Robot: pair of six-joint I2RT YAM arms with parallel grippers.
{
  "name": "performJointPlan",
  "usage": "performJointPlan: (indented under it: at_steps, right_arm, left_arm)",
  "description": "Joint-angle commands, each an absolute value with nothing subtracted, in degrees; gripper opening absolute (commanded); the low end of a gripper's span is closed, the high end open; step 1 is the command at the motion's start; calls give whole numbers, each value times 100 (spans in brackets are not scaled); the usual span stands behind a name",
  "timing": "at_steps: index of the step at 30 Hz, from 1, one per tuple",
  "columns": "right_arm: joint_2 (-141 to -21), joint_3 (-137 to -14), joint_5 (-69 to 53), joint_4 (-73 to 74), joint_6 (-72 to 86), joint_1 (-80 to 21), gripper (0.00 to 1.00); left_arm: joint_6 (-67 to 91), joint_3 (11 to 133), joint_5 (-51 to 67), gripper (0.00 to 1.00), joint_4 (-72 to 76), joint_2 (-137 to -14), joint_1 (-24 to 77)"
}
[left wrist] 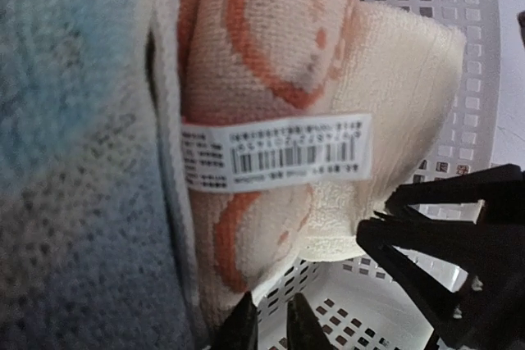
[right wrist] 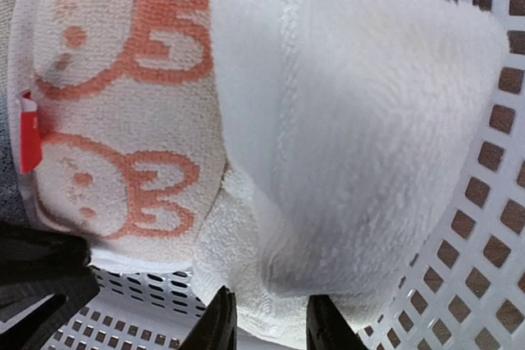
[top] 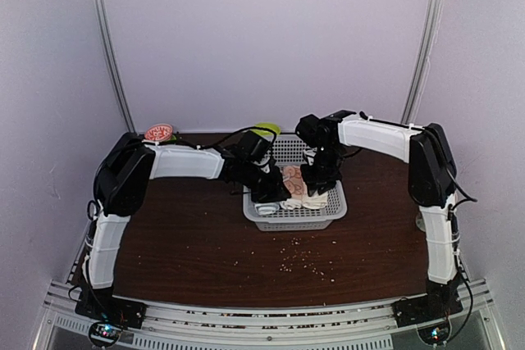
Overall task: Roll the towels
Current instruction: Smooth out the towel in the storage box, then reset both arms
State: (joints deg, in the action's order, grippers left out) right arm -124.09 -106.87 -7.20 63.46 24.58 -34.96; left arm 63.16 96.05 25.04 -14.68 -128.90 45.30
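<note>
Both towels lie rolled side by side in the white perforated basket [top: 325, 215]. The cartoon towel [left wrist: 246, 63], cream with orange-pink faces, carries a barcode label. The plain cream-white towel [right wrist: 353, 120] lies against it. My left gripper [left wrist: 271, 324] is at the cartoon towel's [top: 293, 178] near end; its jaws stand slightly apart, with only basket mesh between them, and one finger brushes the cloth. My right gripper [right wrist: 272, 322] has its tips on either side of the plain towel's lower fold. Whether they pinch the fold does not show. The right gripper's dark fingers [left wrist: 443, 239] also show in the left wrist view.
A grey-blue rolled towel [left wrist: 74, 161] lies in the basket beside the cartoon towel. A pink disc [top: 158, 132] and a yellow-green object [top: 267, 129] sit at the back of the brown table [top: 189, 243]. Small crumbs [top: 303, 261] are scattered in front of the basket.
</note>
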Motion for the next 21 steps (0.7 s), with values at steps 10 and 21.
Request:
performJointPlan:
  at_steps: [10, 21]
  right_arm:
    - [-12027, -10867, -846, 6011, 2536, -3340, 45]
    - [-10967, -11000, -609, 5628, 2454, -3342, 56]
  left_arm:
    - [6073, 9570, 2651, 28, -1795, -11982, 4543]
    - [5157, 9226, 1471, 40, -3012, -10412, 4572]
